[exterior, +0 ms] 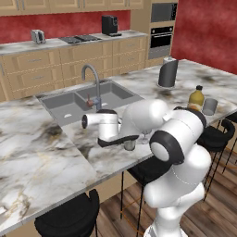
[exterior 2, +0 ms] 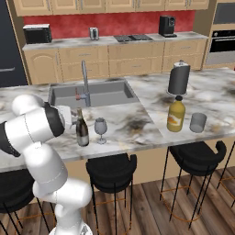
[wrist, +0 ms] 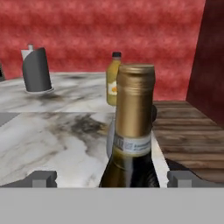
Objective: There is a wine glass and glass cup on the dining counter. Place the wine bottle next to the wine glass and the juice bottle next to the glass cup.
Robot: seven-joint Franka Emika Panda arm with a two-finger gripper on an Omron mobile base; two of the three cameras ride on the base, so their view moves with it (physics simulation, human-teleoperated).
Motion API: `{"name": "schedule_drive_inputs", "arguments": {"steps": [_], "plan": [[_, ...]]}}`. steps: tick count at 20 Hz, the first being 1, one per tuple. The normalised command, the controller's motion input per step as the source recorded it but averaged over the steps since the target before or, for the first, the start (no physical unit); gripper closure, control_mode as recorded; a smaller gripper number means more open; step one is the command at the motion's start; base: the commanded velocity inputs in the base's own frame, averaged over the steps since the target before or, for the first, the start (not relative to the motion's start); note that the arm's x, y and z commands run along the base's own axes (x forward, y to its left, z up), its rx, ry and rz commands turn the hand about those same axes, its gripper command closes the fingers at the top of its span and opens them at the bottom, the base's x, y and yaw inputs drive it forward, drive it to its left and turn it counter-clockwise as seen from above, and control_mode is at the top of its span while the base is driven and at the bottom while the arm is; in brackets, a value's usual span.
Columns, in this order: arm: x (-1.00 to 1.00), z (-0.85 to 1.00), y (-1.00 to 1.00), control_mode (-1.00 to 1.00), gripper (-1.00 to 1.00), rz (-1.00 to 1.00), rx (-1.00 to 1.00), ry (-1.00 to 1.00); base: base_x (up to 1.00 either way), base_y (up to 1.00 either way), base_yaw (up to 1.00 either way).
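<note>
The wine bottle (exterior 2: 82, 129) stands upright on the dining counter (exterior 2: 142, 103), just left of the wine glass (exterior 2: 100, 129). In the hand view its gold-topped neck (wrist: 134, 109) rises close up between my two fingertips. My gripper (wrist: 113, 179) is open, with a wide gap on the left of the bottle and a narrow one on the right. The clear wine glass (wrist: 110, 141) peeks out behind the bottle. Farther right, the yellow-orange juice bottle (exterior 2: 176, 115) stands beside the glass cup (exterior 2: 198, 122); both show in the left base view, juice bottle (exterior: 196, 98) and cup (exterior: 209, 106).
A tall dark cylinder with a silver top (exterior 2: 179, 78) stands behind the juice bottle. The grey sink (exterior 2: 94, 94) and its faucet (exterior 2: 85, 80) lie behind the wine bottle. Black stools (exterior 2: 111, 170) line the counter's near edge.
</note>
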Motion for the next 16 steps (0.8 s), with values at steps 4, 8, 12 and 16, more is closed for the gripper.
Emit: {"name": "schedule_drive_inputs", "arguments": {"steps": [4, 8, 12, 16], "plan": [[-0.28, -0.01, 0.15, -1.0, -1.0, -0.02, 0.05, -0.02, 0.0, 0.0, 0.0], [-0.32, 0.0, 0.16, -1.0, -1.0, 0.0, 0.04, -0.04, 0.0, 0.0, 0.0], [-0.41, 0.15, 0.05, -1.0, -1.0, 0.0, 0.03, -0.03, 0.0, 0.0, 0.0], [-0.41, 0.26, 0.0, -1.0, -1.0, 0.03, 0.08, 0.03, 0.0, 0.0, 0.0]]}}
